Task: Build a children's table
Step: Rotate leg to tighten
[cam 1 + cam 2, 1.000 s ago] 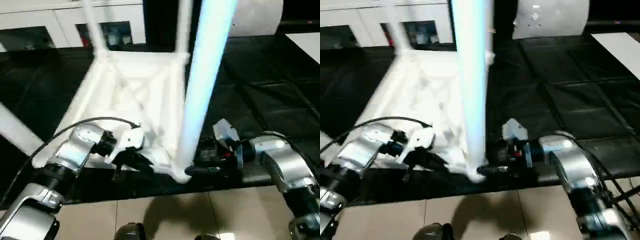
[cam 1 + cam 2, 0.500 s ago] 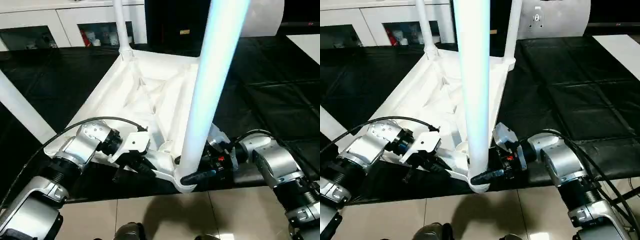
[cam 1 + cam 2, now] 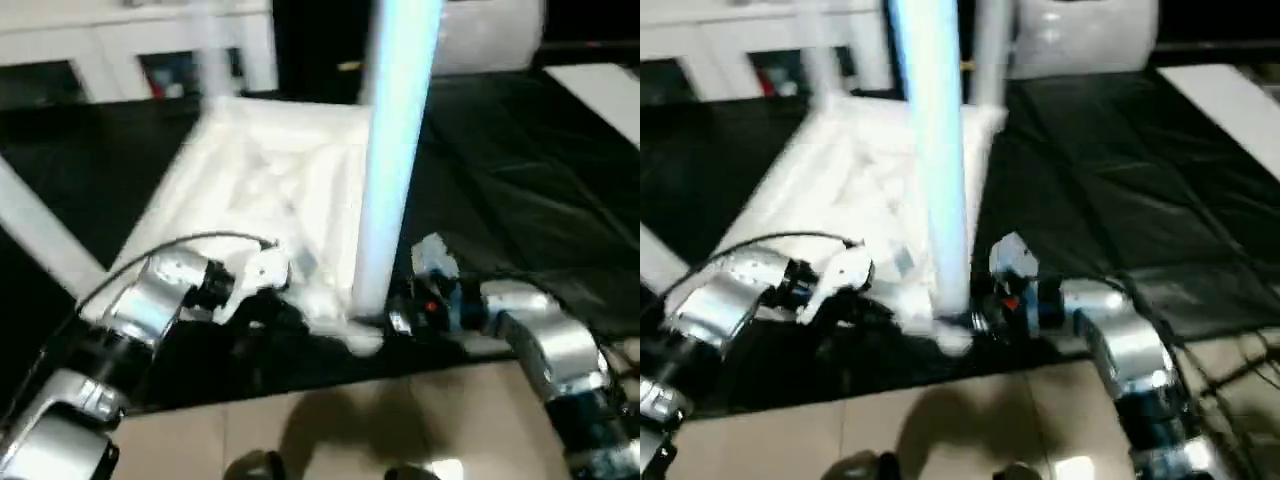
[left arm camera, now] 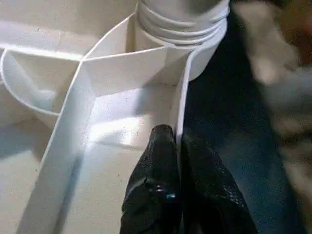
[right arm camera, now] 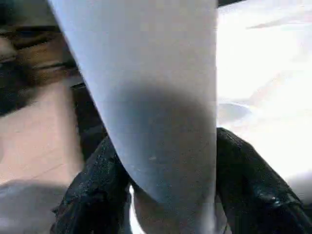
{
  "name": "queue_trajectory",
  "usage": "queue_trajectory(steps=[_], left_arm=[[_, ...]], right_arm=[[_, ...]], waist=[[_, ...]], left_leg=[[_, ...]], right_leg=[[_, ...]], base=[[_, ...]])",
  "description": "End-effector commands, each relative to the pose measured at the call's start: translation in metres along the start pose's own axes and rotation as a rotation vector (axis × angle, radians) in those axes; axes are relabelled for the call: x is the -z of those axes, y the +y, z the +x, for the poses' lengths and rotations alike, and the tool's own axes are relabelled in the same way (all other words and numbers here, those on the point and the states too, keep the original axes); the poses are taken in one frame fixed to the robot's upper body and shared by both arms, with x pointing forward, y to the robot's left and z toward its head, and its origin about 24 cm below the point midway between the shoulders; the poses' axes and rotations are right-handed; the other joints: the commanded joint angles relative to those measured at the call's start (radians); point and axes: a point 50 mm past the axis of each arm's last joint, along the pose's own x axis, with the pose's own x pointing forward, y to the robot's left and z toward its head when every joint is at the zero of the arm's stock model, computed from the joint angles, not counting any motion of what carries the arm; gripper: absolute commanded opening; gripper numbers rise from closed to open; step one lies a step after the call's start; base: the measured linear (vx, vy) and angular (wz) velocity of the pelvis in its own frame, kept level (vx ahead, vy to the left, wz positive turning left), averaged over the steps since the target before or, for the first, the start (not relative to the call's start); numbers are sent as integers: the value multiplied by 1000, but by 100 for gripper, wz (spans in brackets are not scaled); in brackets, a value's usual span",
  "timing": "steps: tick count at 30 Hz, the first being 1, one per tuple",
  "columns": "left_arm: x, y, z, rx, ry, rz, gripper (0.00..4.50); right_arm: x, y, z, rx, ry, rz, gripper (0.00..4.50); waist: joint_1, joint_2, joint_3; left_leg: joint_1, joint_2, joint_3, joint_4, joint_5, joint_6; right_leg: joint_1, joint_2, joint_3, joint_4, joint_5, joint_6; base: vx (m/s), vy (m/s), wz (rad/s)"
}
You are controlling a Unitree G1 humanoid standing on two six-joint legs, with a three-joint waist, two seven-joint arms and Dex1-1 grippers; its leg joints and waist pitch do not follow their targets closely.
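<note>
Table: the all-white plastic children's table (image 3: 270,190) lies upside down on the black-covered work table, its ribbed underside facing up, with long tapered round white legs standing up from its corner sockets.
Near leg: the long white tapered leg (image 3: 395,150) rises from the rounded corner socket (image 4: 183,22) at the table corner closest to the robot; that socket is the landmark for the rest.
Left gripper: the left gripper (image 4: 178,161) is closed, its two black fingers pinching the thin raised rim (image 4: 183,92) of the tabletop just along from that socket.
Right gripper: the right gripper (image 5: 165,185) straddles the near leg low down, just above the socket, one black finger (image 5: 253,180) on each side and close against it; whether it is clamped tight I cannot tell.
Handling: thin-walled moulded plastic, so probably light and fairly stiff, though the rim may flex (it is only a thin wall).
Surface: smooth and glossy, likely slippery to rubber fingers when twisting.
Where to hold: my judgement is low on the leg, next to the socket, where it is widest, while pinning the rim beside that socket.
</note>
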Motion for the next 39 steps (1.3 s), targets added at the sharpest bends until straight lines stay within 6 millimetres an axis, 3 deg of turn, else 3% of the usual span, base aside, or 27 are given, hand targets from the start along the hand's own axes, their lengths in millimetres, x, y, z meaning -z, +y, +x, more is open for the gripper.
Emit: queue_trajectory(steps=[1,3,5,7,8,10,11,14,17,18,22,25,27,30,32,37,39], left_arm=[[-18,1,11,-85,-94,-27,0],[-22,1,17,-129,-110,-52,0],[-38,4,44,-285,-148,-114,0],[-40,4,46,-296,-150,-117,0],[-49,6,57,-349,-155,-129,0],[-56,8,64,-371,-154,-118,0],[-56,8,64,-371,-154,-118,0],[-59,8,62,-352,-146,-92,0],[-52,8,55,-330,-122,-69,0],[-49,9,52,-320,-114,-64,0],[-34,6,37,-216,-80,10,0],[-24,1,26,-77,-54,72,0],[-20,-1,23,-18,-41,102,0],[-8,-7,12,159,34,171,0],[-6,-10,8,251,38,182,0],[-4,-10,5,358,81,227,0],[-5,-9,5,391,94,249,0]], right_arm=[[11,12,22,41,26,80,213],[10,12,29,115,10,107,210],[9,11,55,364,-15,161,209],[9,11,57,379,-15,162,209],[8,11,67,479,-21,185,209],[4,11,73,535,-35,191,209],[4,11,73,535,-36,191,209],[1,10,66,550,-72,156,272],[2,5,52,542,-102,145,283],[2,3,46,533,-110,134,307],[-1,-8,15,441,-133,44,338],[-4,-13,-7,308,-98,-33,360],[-4,-13,-12,246,-73,-57,360],[-5,-11,-26,13,9,-114,360],[-5,-8,-31,-133,49,-129,360],[-7,-4,-30,-330,96,-103,360],[-8,-2,-27,-401,100,-90,334]], waist=[[5,-8,-59],[-6,-11,-60],[-8,-5,-60],[-8,-8,-61],[-8,4,-61],[-9,4,-61],[-4,2,-65],[-1,9,-69],[0,7,-67],[1,9,-66],[1,6,-72],[0,3,-75],[8,7,-75],[26,5,-75],[33,7,-73],[48,2,-70],[51,0,-68]], left_leg=[[23,50,-29,-89,-279,-16],[23,46,-30,-86,-280,-12],[30,44,-26,-83,-268,-8],[30,41,-28,-85,-263,-13],[34,43,-25,-86,-252,-10],[32,39,-27,-87,-251,-15],[32,39,-28,-84,-238,-8],[29,38,-27,-81,-200,22],[26,39,-28,-82,-215,38],[26,40,-29,-83,-220,38],[23,41,-32,-78,-194,55],[22,40,-25,-67,-127,104],[25,43,-24,-65,-128,115],[28,47,-23,-63,-124,124],[29,51,-22,-64,-131,121],[36,54,-21,-67,-198,93],[36,58,-23,-73,-228,67]], right_leg=[[32,-39,29,-77,-220,-232],[33,-40,29,-83,-246,-219],[24,-35,32,-90,-232,-210],[27,-34,29,-93,-248,-198],[19,-29,32,-94,-214,-191],[24,-25,29,-93,-189,-189],[27,-26,30,-90,-150,-188],[34,-26,27,-84,-61,-190],[37,-29,25,-87,-73,-195],[37,-28,26,-86,-86,-194],[46,-30,24,-81,-32,-201],[46,-29,22,-71,65,-244],[45,-31,21,-70,46,-254],[42,-28,18,-66,37,-265],[40,-29,19,-63,32,-275],[33,-34,22,-66,-60,-286],[33,-38,24,-68,-98,-278]], base=[[0,0,0],[0,0,0],[0,0,0],[0,0,0],[0,0,0],[0,0,0],[0,0,0],[0,0,0],[0,0,0],[0,0,0],[0,0,0],[0,0,0],[0,0,0],[0,0,0],[0,0,0],[0,0,0],[0,0,0]])
